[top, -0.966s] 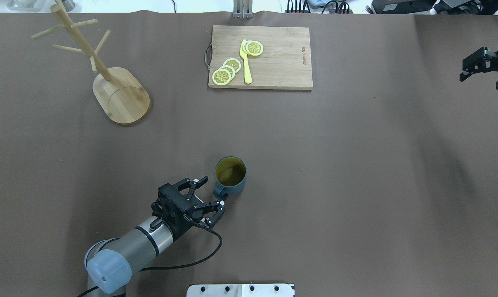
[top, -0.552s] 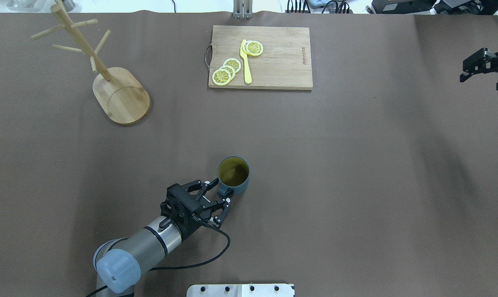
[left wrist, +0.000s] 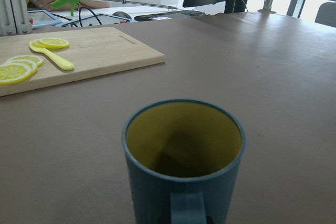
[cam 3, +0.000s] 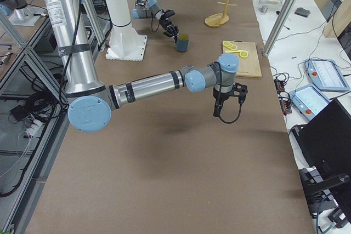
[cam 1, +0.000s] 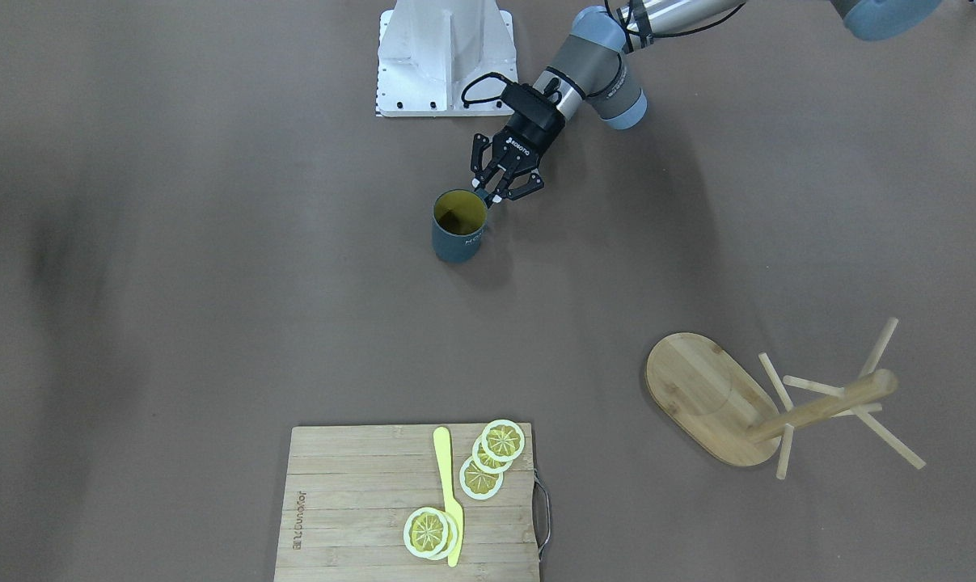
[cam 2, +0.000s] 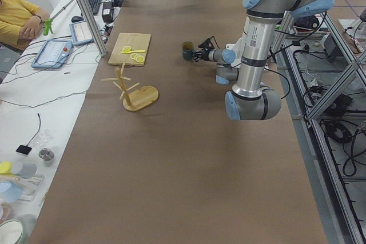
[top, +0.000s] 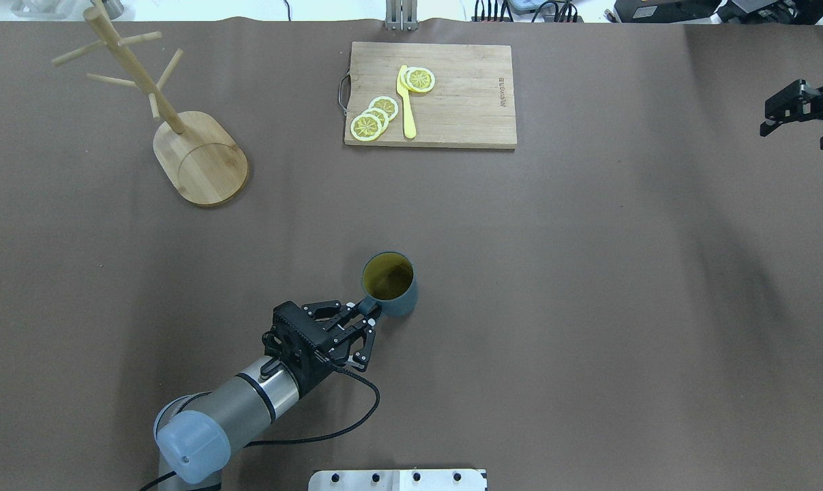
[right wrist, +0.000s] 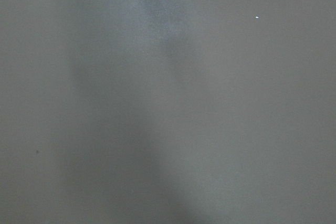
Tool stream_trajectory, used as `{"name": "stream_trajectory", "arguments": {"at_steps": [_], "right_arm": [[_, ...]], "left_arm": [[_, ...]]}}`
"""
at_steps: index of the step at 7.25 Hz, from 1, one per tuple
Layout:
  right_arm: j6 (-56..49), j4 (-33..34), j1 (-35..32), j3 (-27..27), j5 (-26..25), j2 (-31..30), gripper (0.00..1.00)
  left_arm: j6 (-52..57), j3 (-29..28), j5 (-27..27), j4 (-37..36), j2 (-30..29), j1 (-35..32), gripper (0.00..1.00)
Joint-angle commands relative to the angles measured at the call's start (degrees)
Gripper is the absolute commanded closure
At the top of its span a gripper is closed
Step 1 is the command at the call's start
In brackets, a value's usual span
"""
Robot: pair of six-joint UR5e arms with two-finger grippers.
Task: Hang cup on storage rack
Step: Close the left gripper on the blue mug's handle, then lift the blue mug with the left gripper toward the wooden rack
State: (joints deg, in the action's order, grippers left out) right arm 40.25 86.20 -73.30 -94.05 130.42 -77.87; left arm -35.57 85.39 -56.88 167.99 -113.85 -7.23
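Observation:
The dark teal cup (top: 391, 290) with a yellowish inside stands upright on the brown table, near the front middle. Its handle points toward my left gripper (top: 363, 314), whose fingers are closed around the handle. The front-facing view shows the same grip, with the gripper (cam 1: 486, 192) at the cup (cam 1: 458, 233). The left wrist view shows the cup (left wrist: 184, 177) close up, handle at the bottom edge. The bamboo storage rack (top: 200, 160) stands at the far left, its pegs bare; it also shows in the front-facing view (cam 1: 702, 396). My right gripper (top: 789, 121) hovers open and empty at the far right.
A wooden cutting board (top: 452, 102) with lemon slices (top: 373, 117) and a yellow knife (top: 407, 102) lies at the far middle. The robot's white base plate (top: 397, 480) is at the near edge. The right wrist view shows only bare table.
My left gripper moved forward to the cup's handle and closed from wide open onto it. The cup slid slightly right and away. The right arm has not moved.

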Motion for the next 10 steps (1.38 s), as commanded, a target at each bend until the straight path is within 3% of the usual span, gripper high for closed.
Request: {"name": "stream_trajectory", "arguments": {"at_steps": [1, 2, 3, 5, 6, 7, 8, 10], "right_arm": [[-0.09, -0.07, 0.0, 0.01, -0.08, 0.18, 0.0], [-0.09, -0.07, 0.0, 0.01, -0.08, 0.18, 0.0], [-0.09, -0.07, 0.0, -0.17, -0.08, 0.18, 0.0], [0.09, -0.07, 0.0, -1.39, 0.01, 0.0, 0.0], [0.17, -0.07, 0.0, -1.75, -0.08, 0.0, 0.0], [0.18, -0.07, 0.0, -1.75, -0.08, 0.09, 0.0], [0.18, -0.07, 0.0, -1.84, -0.08, 0.18, 0.0], [0.09, -0.07, 0.0, -1.49, -0.69, 0.35, 0.0]], "left_arm": [[-5.36, 0.56, -0.25, 3.8, 0.03, -2.68, 1.0], [-12.17, 0.65, -2.43, 8.71, 0.03, -5.74, 1.0], [-26.6, 0.74, -7.84, 9.89, -0.05, -10.47, 1.0], [-52.04, 0.83, -13.32, 11.65, -0.14, -20.4, 1.0], [-59.54, 0.74, -18.39, 11.65, -0.06, -26.63, 1.0], [-74.23, 0.13, -24.97, 11.66, -0.06, -33.91, 1.0], [-89.35, -1.26, -27.64, 12.87, -0.06, -38.69, 1.0], [-107.33, -9.67, -33.97, 23.21, -0.14, -44.5, 1.0]]}}
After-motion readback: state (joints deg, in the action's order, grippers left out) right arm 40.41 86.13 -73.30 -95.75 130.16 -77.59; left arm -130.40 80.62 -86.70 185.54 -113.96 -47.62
